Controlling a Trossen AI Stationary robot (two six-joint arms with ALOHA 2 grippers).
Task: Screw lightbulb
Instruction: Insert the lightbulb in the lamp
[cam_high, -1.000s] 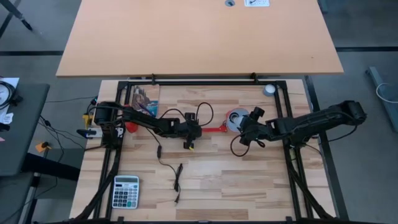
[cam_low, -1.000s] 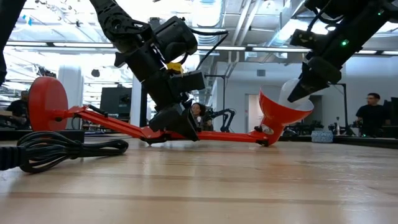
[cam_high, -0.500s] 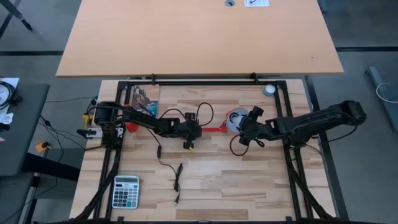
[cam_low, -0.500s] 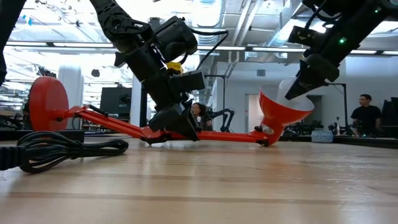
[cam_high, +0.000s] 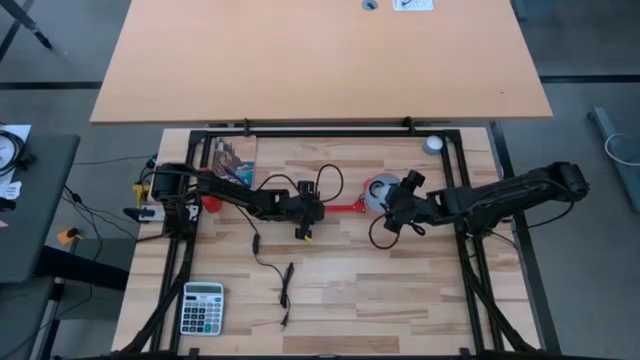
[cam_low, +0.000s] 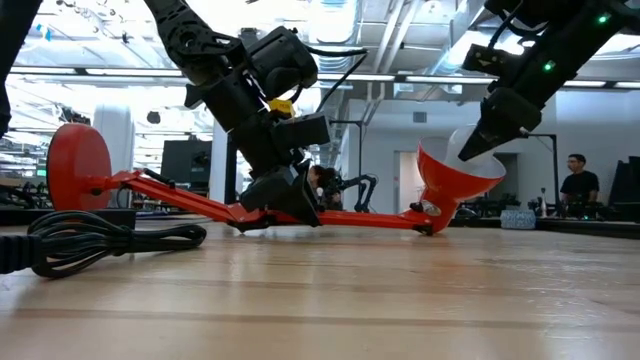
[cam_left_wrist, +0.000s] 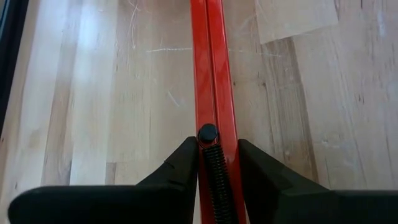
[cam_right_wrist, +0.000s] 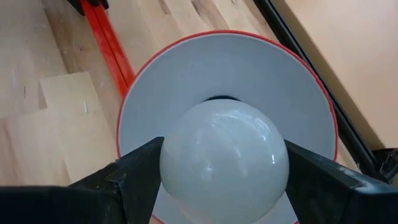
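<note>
On the desk (cam_high: 400, 280) lies a red lamp (cam_low: 200, 205); the left gripper's (cam_left_wrist: 216, 155) fingers clamp its arm. Its shade (cam_right_wrist: 186, 74) faces the right gripper (cam_right_wrist: 224, 171), whose fingers hold the lightbulb (cam_right_wrist: 224, 158) inside the shade's mouth.

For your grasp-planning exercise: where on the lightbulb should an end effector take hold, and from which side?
Grip the lightbulb across its round glass dome, coming from the lamp shade's open mouth. Its base points into the shade, so only the dome is exposed; the right end effector holds it so.
</note>
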